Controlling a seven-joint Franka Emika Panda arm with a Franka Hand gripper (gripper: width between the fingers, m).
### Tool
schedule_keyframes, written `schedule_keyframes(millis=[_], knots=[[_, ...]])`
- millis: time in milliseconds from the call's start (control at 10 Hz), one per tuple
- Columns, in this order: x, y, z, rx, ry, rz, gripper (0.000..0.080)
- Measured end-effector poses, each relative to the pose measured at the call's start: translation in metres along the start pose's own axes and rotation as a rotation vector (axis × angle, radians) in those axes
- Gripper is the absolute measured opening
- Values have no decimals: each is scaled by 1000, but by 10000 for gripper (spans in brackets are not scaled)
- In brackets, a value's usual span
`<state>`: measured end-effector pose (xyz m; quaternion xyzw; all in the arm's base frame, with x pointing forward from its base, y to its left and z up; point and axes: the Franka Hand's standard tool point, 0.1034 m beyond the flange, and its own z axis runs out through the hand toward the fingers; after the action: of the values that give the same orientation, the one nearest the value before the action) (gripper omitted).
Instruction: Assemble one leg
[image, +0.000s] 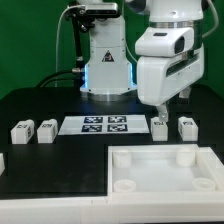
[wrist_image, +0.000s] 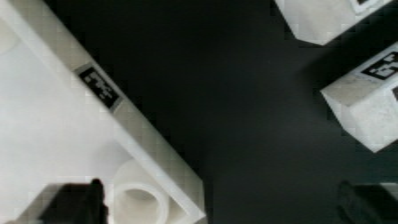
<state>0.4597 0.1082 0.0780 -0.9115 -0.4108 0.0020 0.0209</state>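
We found the gripper (image: 160, 109) hanging above the black table (image: 40, 105) with its fingers (wrist_image: 71, 203) spread wide and holding nothing. In the wrist view dark tabletop and a corner of the white panel lay in the gap. The leg (image: 159, 127) stood on the table just below the gripper, near it but not touched. A second leg (image: 187, 126) stood just beside the first, a little farther from the gripper toward the exterior view's right. A third leg (image: 45, 129) and a fourth leg (image: 20, 131) sat together well away from the gripper, toward the exterior view's left. The marker board (image: 105, 124) lay flat between them and the gripper. The large white panel (image: 155, 170) lay near the gripper on the table. In the wrist view one round socket (wrist_image: 143, 203) showed close by one finger, and a tag (wrist_image: 98, 87) sat on the panel's edge. Two legs appeared there too, on the side away from the panel and clear of both fingers; we could not tell which was which.
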Motion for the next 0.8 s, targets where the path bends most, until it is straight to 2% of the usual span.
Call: schedule_keyframes(millis=[100, 300, 600, 700, 800], knots=[[0, 0, 0, 2, 1, 101, 649], [2, -9, 5, 23, -4, 423, 649], [4, -49, 19, 36, 2, 744, 649], [3, -54, 23, 33, 22, 737, 649], [0, -55, 24, 42, -11, 730, 649]])
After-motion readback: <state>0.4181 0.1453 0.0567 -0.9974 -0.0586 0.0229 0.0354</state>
